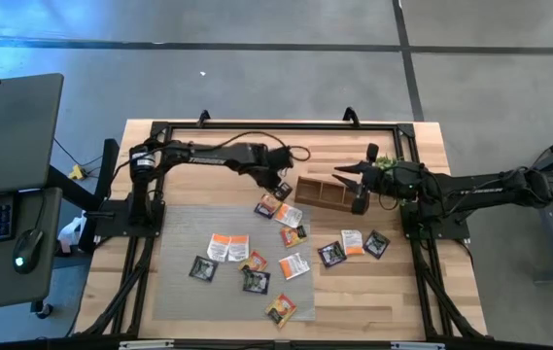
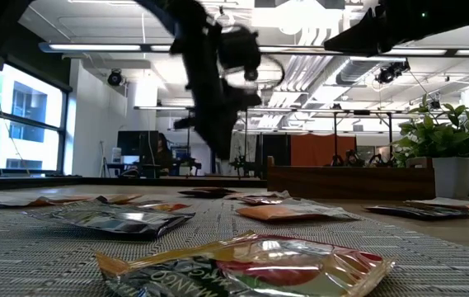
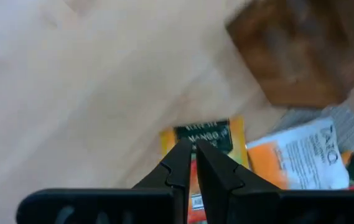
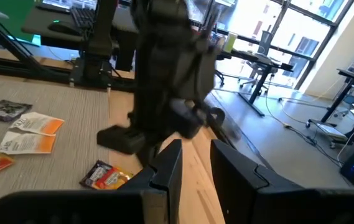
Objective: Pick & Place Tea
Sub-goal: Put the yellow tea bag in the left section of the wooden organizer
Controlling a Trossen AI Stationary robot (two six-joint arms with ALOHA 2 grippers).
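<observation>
left gripper [image 3: 193,163] fingers nearly together, empty, over the mango sachet [image 3: 204,138] just beyond its tips — they may miss it; right gripper [image 4: 195,163] fingers apart, empty.

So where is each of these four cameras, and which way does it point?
High view: above the table, looking straight down on both arms, the tray and the scattered sachets.
Low view: at table-top height, looking level across the sachets into the room; the arms come in from above.
Left wrist view: on the left arm, looking down past the shut left gripper at an orange sachet.
Right wrist view: on the right arm, past the open right gripper, facing the left arm.
Shared: the plant shows in the high and low views.
</observation>
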